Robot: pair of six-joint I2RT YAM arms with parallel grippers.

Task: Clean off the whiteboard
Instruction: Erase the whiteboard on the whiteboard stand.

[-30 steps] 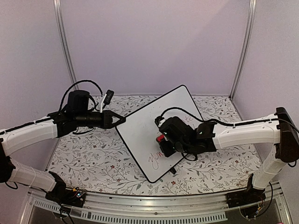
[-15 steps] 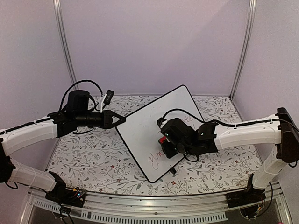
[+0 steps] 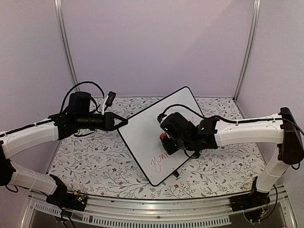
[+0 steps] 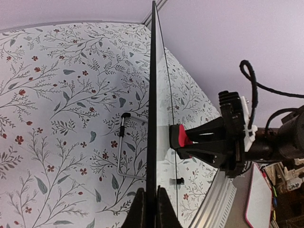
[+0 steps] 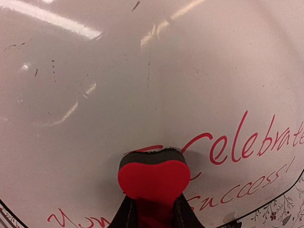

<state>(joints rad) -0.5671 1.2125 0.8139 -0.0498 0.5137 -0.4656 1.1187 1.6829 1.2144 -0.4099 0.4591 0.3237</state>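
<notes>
The whiteboard (image 3: pixel 142 133) stands tilted on the floral table, with red handwriting (image 3: pixel 159 163) near its lower edge. My left gripper (image 3: pixel 124 122) is shut on the board's left rim; in the left wrist view the board appears edge-on as a black rim (image 4: pixel 152 95) pinched between the fingertips (image 4: pixel 151 192). My right gripper (image 3: pixel 165 138) is shut on a red eraser (image 3: pixel 163 136), whose dark felt face presses on the board. In the right wrist view the eraser (image 5: pixel 153 178) sits over the start of the red writing (image 5: pixel 247 142) on the whiteboard (image 5: pixel 142 71).
A floral cloth (image 3: pixel 90 161) covers the table. A wire stand (image 4: pixel 124 142) props the board from behind. Metal frame posts (image 3: pixel 65 47) rise at the back corners, and an aluminium rail (image 3: pixel 156 209) runs along the near edge.
My right gripper has moved the eraser a little up across the board. The left gripper and the board have stayed still.
</notes>
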